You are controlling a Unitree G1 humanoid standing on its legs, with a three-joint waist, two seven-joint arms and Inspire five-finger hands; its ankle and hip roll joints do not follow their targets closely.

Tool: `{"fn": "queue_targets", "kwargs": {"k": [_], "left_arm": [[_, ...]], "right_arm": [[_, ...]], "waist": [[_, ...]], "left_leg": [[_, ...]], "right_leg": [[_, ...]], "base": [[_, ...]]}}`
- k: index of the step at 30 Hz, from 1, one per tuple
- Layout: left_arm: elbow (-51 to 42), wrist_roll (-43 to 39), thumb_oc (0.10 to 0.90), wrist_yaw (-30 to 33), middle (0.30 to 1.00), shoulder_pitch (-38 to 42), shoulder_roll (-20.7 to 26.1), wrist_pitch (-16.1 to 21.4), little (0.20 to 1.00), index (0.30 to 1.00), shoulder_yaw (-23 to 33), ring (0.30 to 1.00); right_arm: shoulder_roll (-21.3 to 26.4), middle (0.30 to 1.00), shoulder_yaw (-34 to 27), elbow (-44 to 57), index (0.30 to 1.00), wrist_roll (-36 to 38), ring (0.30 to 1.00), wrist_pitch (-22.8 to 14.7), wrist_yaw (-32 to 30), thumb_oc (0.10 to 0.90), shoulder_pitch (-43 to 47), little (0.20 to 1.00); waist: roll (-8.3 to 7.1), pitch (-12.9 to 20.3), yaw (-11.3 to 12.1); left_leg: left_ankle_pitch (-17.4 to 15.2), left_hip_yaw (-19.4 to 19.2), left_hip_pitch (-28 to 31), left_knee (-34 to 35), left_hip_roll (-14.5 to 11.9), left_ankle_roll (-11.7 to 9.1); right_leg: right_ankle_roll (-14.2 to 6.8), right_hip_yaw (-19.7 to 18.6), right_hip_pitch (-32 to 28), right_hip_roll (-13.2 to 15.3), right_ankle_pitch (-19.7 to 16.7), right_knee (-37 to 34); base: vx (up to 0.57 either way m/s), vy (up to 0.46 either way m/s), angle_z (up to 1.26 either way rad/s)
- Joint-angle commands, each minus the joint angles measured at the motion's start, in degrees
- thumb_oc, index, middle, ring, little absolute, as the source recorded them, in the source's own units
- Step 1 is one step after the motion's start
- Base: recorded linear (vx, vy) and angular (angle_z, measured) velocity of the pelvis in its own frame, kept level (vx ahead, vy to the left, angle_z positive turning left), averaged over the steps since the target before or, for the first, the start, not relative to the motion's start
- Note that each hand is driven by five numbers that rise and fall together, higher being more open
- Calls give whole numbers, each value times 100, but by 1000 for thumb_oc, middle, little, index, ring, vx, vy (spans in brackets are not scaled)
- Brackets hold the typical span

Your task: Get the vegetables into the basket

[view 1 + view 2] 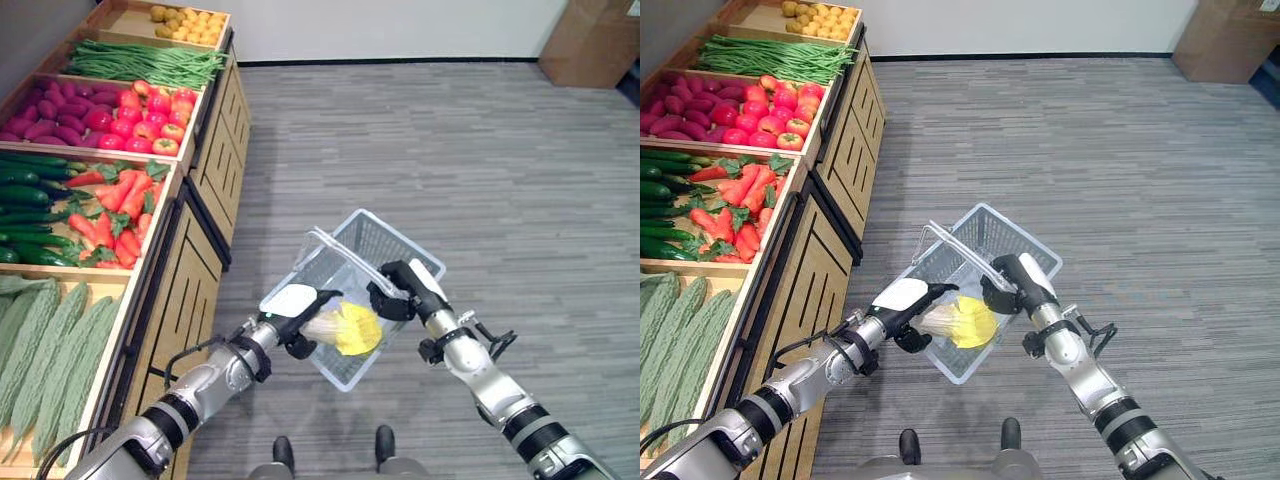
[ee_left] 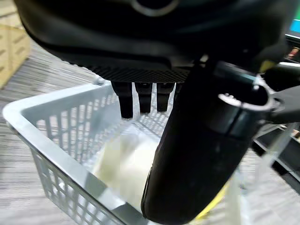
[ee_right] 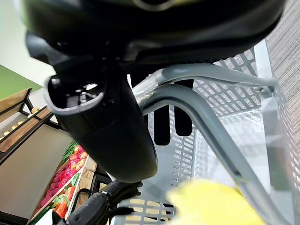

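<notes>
A pale-stemmed, yellow-leaved cabbage lies inside the grey plastic basket, which hangs tilted above the floor. My left hand hovers at the basket's near left rim, right beside the cabbage's white stem. Its fingers point nearly sideways over the blurred cabbage and its thumb stands clear of it. My right hand is curled round the basket's handle at the right rim, with the yellow leaves below it.
A wooden produce stand runs along the left with crates of bitter gourds, cucumbers, carrots, tomatoes, green beans and potatoes. A cardboard box stands far right on the grey floor.
</notes>
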State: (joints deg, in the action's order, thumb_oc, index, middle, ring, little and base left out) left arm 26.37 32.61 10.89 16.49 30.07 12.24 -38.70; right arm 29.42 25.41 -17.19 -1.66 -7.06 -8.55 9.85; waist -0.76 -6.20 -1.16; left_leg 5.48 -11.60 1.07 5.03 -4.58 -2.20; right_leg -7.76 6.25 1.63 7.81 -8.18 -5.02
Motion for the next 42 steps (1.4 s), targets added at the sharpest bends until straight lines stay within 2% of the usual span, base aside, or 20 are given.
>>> {"fn": "queue_targets", "kwargs": {"k": [1,9,15,19,20,22,27,31,37,40,42], "left_arm": [[421,162,900,562,1000,261,-132,4,1000,1000,402,1000],[665,109,900,685,1000,-244,-137,-59,1000,1000,771,1000],[721,-965,900,461,1000,-1346,-105,122,1000,1000,1620,1000],[1446,-1433,900,315,1000,-1942,-206,54,1000,1000,2176,1000],[1937,-1499,900,293,1000,-2076,-300,-8,1000,1000,2346,1000],[2674,-1315,900,279,1000,-2073,-403,-85,1000,1000,2320,1000],[3563,-907,900,115,1000,-2090,-594,-182,1000,1000,2120,1000],[4298,-787,900,17,1000,-2124,-778,-363,1000,1000,2204,1000],[4634,-892,900,67,1000,-2171,-973,-499,1000,1000,2430,1000],[4726,-1189,900,107,1000,-2147,-1093,-573,1000,1000,2611,1000],[4768,-1596,900,134,1000,-2032,-1169,-618,1000,1000,2738,1000]], "right_arm": [[-127,300,-324,628,300,274,300,-801,-289,400,290,300],[-113,300,-569,213,300,63,300,-724,-379,400,-119,300],[-119,300,-1169,-674,300,-278,300,-562,-563,400,-662,300],[-99,300,-1608,-1399,300,-447,300,-471,-651,400,-998,300],[-109,300,-1721,-1713,300,-480,300,-446,-664,400,-1107,300],[-112,300,-1795,-2223,300,-473,300,-445,-681,400,-1171,300],[-135,300,-1921,-3049,300,-388,300,-449,-769,400,-1174,300],[-229,300,-2035,-3865,300,-215,300,-365,-777,400,-1170,300],[-296,300,-2065,-4533,300,-214,300,-232,-730,400,-1206,300],[-354,300,-2125,-5049,300,-170,300,-136,-709,400,-1195,300],[-378,300,-2060,-5296,300,-200,300,-44,-708,400,-1109,300]], "waist": [[-161,643,21],[-173,644,52],[-171,597,166],[-172,545,236],[-175,525,261],[-173,483,266],[-152,452,259],[-137,421,236],[-125,361,229],[-114,270,230],[-74,81,249]], "left_leg": [[-346,427,-81,-3,-160,-281],[-331,449,-89,-3,-160,-296],[-298,558,-111,-3,-144,-292],[-263,669,-159,-26,-131,-287],[-249,699,-183,-39,-137,-290],[-238,738,-210,-60,-133,-297],[-238,755,-244,-78,-140,-304],[-235,752,-257,-76,-157,-308],[-229,769,-271,-82,-184,-329],[-218,820,-285,-121,-229,-346],[-180,936,-391,-223,-332,-365]], "right_leg": [[-286,-34,2,206,321,2],[-279,20,-21,200,329,2],[-267,106,-70,206,349,2],[-258,188,-95,206,364,2],[-256,217,-106,210,365,2],[-249,247,-112,205,361,2],[-239,270,-114,199,361,2],[-226,241,-80,179,358,2],[-198,239,-67,163,373,10],[-150,275,-80,134,448,104],[-41,310,124,69,674,563]], "base": [[0,0,0],[0,0,0],[2,-2,2],[3,-8,11],[0,-10,15],[-8,-4,8],[-9,-1,6],[-4,2,2],[2,-5,0],[4,-57,2],[-46,-125,14]]}}
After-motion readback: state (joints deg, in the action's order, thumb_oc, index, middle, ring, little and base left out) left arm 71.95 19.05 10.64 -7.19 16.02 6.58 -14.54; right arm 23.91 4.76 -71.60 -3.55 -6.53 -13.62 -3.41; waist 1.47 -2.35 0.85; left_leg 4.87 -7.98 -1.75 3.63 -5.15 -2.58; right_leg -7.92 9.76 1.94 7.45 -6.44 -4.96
